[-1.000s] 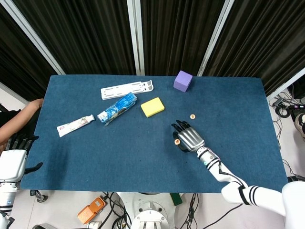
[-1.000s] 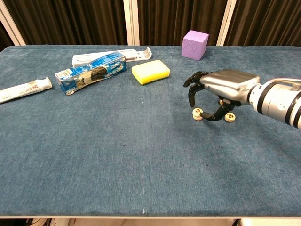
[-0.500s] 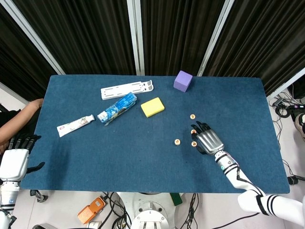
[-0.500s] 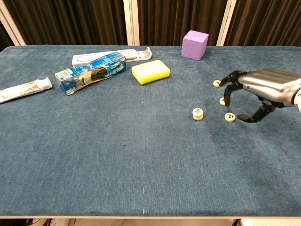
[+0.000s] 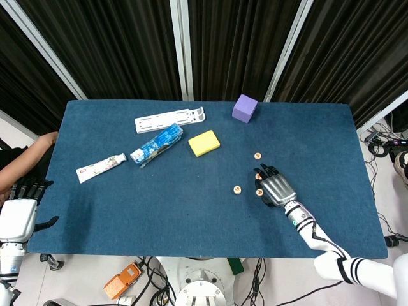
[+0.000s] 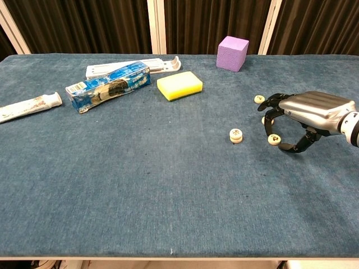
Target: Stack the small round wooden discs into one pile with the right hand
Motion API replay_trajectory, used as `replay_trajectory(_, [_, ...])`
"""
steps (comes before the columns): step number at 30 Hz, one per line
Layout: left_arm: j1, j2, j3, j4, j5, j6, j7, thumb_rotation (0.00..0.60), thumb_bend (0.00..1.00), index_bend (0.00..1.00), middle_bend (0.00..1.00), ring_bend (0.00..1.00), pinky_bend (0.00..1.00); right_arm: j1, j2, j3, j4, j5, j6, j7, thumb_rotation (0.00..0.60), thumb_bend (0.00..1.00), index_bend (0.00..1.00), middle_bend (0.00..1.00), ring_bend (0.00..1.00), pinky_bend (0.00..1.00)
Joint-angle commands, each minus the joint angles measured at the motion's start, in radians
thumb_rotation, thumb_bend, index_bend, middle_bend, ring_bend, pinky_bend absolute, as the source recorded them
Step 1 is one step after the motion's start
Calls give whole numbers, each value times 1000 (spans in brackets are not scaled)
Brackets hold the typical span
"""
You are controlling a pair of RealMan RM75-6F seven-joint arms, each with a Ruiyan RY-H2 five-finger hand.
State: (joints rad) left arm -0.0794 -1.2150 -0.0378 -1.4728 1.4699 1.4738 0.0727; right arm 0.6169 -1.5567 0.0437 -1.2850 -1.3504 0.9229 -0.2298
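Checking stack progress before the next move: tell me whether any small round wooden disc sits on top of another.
Yes: in the chest view the leftmost small round wooden disc sits on top of another; the others lie apart on the blue table.

Your right hand [image 6: 305, 115] hung palm-down just above the table, fingers [image 6: 273, 106] apart and curved downward, thumb reaching out toward you beneath the palm, nothing held. Its wrist and forearm [image 5: 312, 231] ran back from the hand toward your right shoulder. Your left hand [image 5: 18, 213] stayed off the table's near-left corner, fingers pointing away from you, slightly spread, holding nothing.
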Motion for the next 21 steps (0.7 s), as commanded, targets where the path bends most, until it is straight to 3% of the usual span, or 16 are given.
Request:
replay_trajectory(1, [0, 0, 0, 1, -2, -2, -1, 600, 80, 192, 177, 108, 13, 2, 0, -1, -1, -3, -1, -3, 600, 471, 487, 160, 83, 179])
replay_trajectory(10, [2, -4, 1, 12, -3, -1, -10, 600, 81, 192, 177, 108, 13, 4, -3, 9, -6, -1, 6, -19, 600, 502, 585, 161, 108, 179])
replay_trajectory(16, [2, -4, 1, 15, 0, 1, -14, 600, 80, 192, 177, 108, 13, 20, 33, 47, -82, -13, 31, -8, 600, 507, 591, 162, 110, 179])
replay_trajectory(21, [-1, -5, 1, 13, 3, -2, -10, 600, 81, 192, 177, 108, 13, 65, 34, 78, -132, 19, -15, -57, 600, 506, 578, 162, 110, 180])
